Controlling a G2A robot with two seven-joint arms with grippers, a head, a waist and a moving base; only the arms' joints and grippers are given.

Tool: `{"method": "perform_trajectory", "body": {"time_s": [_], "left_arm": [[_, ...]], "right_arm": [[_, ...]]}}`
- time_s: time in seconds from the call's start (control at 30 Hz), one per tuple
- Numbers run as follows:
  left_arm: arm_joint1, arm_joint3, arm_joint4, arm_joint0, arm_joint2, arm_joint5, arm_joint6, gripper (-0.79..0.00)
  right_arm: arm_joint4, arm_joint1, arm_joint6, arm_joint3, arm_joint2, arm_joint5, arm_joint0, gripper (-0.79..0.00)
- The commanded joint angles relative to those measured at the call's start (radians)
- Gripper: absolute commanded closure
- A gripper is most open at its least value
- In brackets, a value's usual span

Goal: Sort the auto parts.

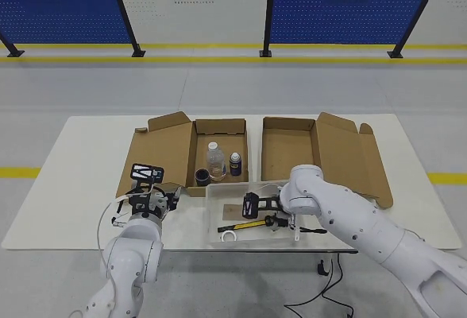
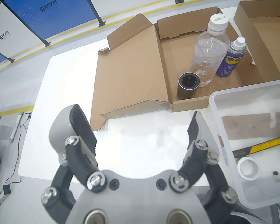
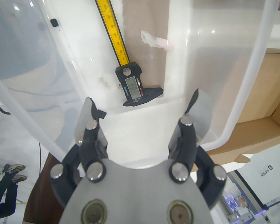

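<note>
**Both claws spread, caliper lying in the clear bin**

Top view: On the white table [image 1: 75, 159] stand two open cardboard boxes. The left box [image 1: 221, 127] holds a clear ribbed bottle [image 1: 215, 159], a blue spray can [image 1: 235, 164] and a short black cylinder [image 1: 202, 176], all upright. The right box [image 1: 285, 151] shows bare cardboard. In front of them sits a translucent plastic bin [image 1: 214, 208]. The right arm [image 1: 337, 211] covers the bin's right end, so one end of the yellow caliper [image 1: 245, 226] is hidden. A white tape roll [image 1: 228, 236] lies beside it.

Left wrist view: The left gripper [image 2: 135, 115] is spread wide with nothing between its ribbed black pads. It hangs over bare table just beside the bin's rounded corner. The caliper's beam is cut off at the picture edge. The black cylinder is hollow and touches the bottle.

Right wrist view: The right gripper [image 3: 143, 99] is also parted and holds nothing, its fingers above the bin. The caliper's black head, with its grey display, lies flat on the bin floor between and beyond the fingertips. A small black piece [image 3: 54, 22] is too tiny to identify.
</note>
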Motion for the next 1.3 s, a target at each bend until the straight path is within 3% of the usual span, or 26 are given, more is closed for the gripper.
{"method": "perform_trajectory", "body": {"time_s": [0.0,0.07,0.17,0.23,0.9,1.1,1.2,1.27], "left_arm": [[0.0,0.0,0.0,0.0,0.0,0.0,0.0,-0.785],[0.0,0.0,0.0,0.0,0.0,0.0,0.0,-0.785],[0.0,0.0,0.0,0.0,0.0,0.0,0.0,-0.785],[0.0,0.0,0.0,0.0,0.0,0.0,0.0,-0.785],[0.0,0.0,0.0,0.0,0.0,0.0,0.0,-0.785],[0.0,0.0,0.0,0.0,0.0,0.0,0.0,-0.785],[0.0,0.0,0.0,0.0,0.0,0.0,0.0,-0.785],[0.0,0.0,0.0,0.0,0.0,0.0,0.0,-0.785]], "right_arm": [[0.003,-0.002,-0.003,0.007,-0.011,-0.003,0.006,-0.449],[0.009,-0.007,-0.009,0.017,-0.023,-0.009,0.012,-0.388],[0.012,-0.018,-0.018,0.035,-0.051,-0.018,0.021,-0.388],[0.016,-0.028,-0.019,0.048,-0.067,-0.019,0.025,-0.437],[-0.013,-0.153,-0.063,0.256,-0.155,-0.063,0.064,-0.323],[-0.013,-0.174,-0.073,0.295,-0.166,-0.073,0.065,-0.231],[-0.012,-0.181,-0.078,0.313,-0.168,-0.078,0.065,0.0],[-0.011,-0.183,-0.082,0.321,-0.167,-0.082,0.066,0.0]]}}
